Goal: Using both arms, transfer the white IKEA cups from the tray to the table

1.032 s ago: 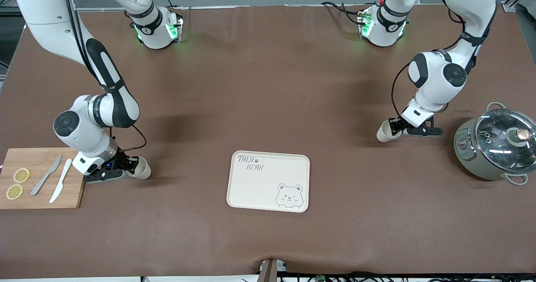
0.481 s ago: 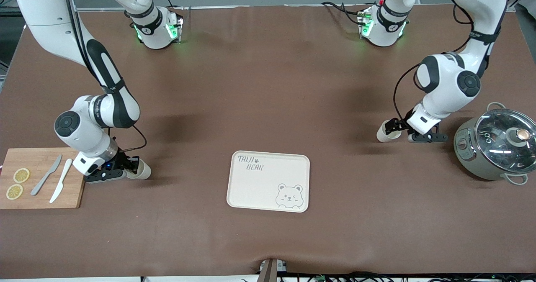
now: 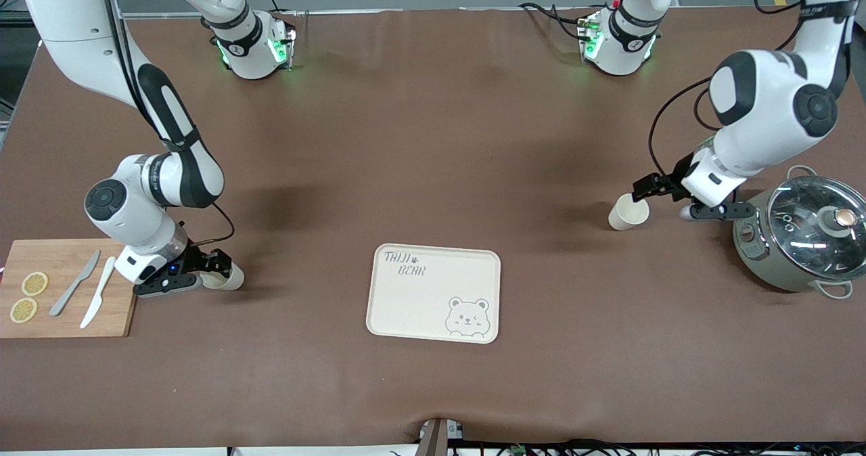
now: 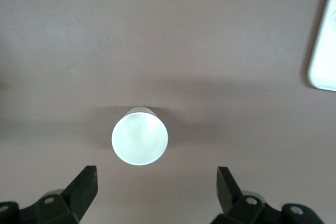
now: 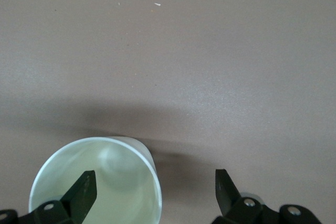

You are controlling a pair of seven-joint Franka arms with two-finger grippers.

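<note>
One white cup point(image 3: 627, 212) stands upright on the brown table near the left arm's end; in the left wrist view the cup point(image 4: 139, 136) is clear of the fingers. My left gripper point(image 3: 644, 191) is open and empty, well above this cup, and shows in its own view point(image 4: 156, 184). The second white cup point(image 3: 229, 278) stands near the right arm's end, beside the cutting board. My right gripper point(image 3: 215, 266) is open at this cup. In the right wrist view point(image 5: 155, 187) one finger point(image 5: 84, 190) is over the cup's mouth point(image 5: 105, 177) and the other is outside it.
A cream bear tray point(image 3: 433, 293) lies between the cups, nearer the front camera; its corner shows in the left wrist view point(image 4: 323, 51). A grey-green pot with glass lid point(image 3: 802, 233) stands by the left gripper. A wooden cutting board point(image 3: 64, 287) holds lemon slices and two knives.
My left gripper has let go of its cup and drawn up and away toward the pot; the cup stays on the table. My right gripper has opened and stayed in place.
</note>
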